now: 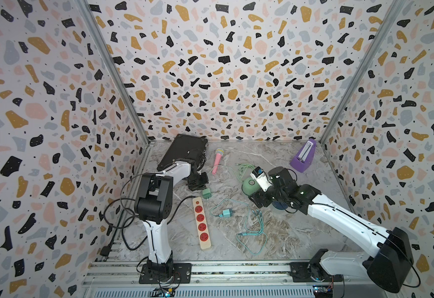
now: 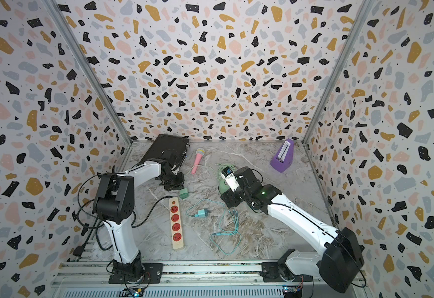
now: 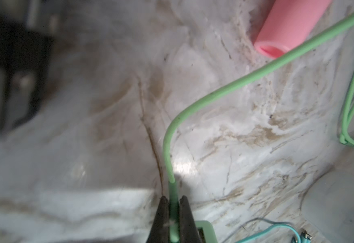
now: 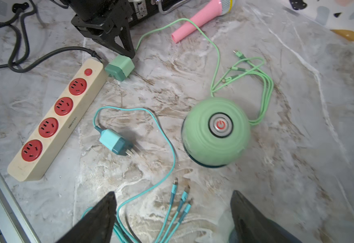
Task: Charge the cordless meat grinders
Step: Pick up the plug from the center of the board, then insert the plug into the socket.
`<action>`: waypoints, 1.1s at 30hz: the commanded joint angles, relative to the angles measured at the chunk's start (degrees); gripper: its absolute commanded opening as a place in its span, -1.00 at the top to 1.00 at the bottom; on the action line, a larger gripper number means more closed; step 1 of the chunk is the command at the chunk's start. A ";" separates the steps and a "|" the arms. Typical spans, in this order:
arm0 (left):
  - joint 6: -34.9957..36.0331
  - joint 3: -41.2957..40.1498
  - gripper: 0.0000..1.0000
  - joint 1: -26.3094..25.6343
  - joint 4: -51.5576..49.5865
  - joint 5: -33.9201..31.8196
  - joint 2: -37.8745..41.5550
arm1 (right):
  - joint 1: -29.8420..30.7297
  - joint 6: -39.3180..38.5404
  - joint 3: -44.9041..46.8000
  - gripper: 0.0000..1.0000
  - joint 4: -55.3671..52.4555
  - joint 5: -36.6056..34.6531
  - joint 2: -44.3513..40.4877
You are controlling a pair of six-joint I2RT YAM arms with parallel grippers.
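From my console I am watching the left gripper (image 3: 174,218) clenching its fingers (image 3: 161,218) on the green cable (image 3: 235,84), right where the cable is leaving the green adapter (image 4: 120,67). That adapter is lying on the marble table (image 1: 288,240) just off the 12 o'clock end of the power strip (image 1: 202,223), beside it rather than in a socket. The right gripper (image 4: 173,193) is hanging with its jaws spread wide, grasping nothing, above the teal cable (image 4: 167,145) and its three connectors. The mint green grinder (image 4: 216,132) is sitting upright on the table at 2 o'clock of the teal adapter (image 1: 226,213), its silvery button facing up. The green cable's connector ends are lying loose at its 11 o'clock. The navy grinder (image 1: 279,205) is sitting at 4 o'clock of the mint one, mostly hidden under the right wrist. The teal adapter is lying on its side at 3 o'clock of the strip, apart from it. The pink microphone (image 1: 218,160) is resting at 1 o'clock of the green adapter.
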State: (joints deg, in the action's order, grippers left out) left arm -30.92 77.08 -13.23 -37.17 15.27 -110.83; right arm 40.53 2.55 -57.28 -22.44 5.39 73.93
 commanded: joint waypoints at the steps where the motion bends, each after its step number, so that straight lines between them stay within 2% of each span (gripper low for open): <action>1: -7.62 -1.20 1.00 -2.18 -0.52 -1.20 7.96 | 0.42 1.17 -1.83 -0.74 5.57 2.61 2.49; 9: -11.24 -8.71 1.00 -8.04 11.50 -3.28 22.90 | 0.42 5.93 -7.00 -0.81 8.56 13.11 7.54; 17: -11.29 -15.41 1.00 -11.13 22.66 -3.88 30.58 | 0.42 10.12 -11.84 -0.83 10.20 22.27 9.62; 28: -14.15 -15.20 1.00 -12.68 22.93 -1.91 36.45 | 0.42 13.00 -15.06 -0.79 11.03 27.36 15.08; 33: -14.20 -16.37 1.00 -13.59 22.96 -2.04 38.26 | 0.42 14.77 -16.71 -0.68 13.13 30.65 17.07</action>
State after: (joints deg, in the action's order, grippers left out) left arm -44.49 61.32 -26.26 -17.39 12.86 -73.89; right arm 40.77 15.64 -71.05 -11.49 32.73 91.66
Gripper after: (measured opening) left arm 0.061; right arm 0.847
